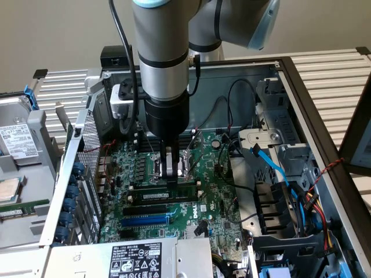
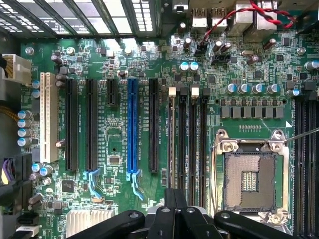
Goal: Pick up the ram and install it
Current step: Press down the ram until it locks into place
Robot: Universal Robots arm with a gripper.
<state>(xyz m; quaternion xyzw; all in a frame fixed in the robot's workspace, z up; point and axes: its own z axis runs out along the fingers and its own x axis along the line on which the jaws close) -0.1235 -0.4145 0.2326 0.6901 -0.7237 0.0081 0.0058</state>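
End effector [image 1: 170,168], fingers pressed together, bears down on the ram [image 1: 163,194] seated lengthwise in the motherboard [image 1: 208,200] slot directly beneath.

Inside the open computer case, the gripper [image 1: 170,174] hides the middle of the ram [image 1: 164,194] beneath it; in the wrist view the stick is seen edge-on among the black slots and cannot be singled out. The arm [image 1: 174,46] runs off the frame above (as does its cable), while board lettering stays unreadable
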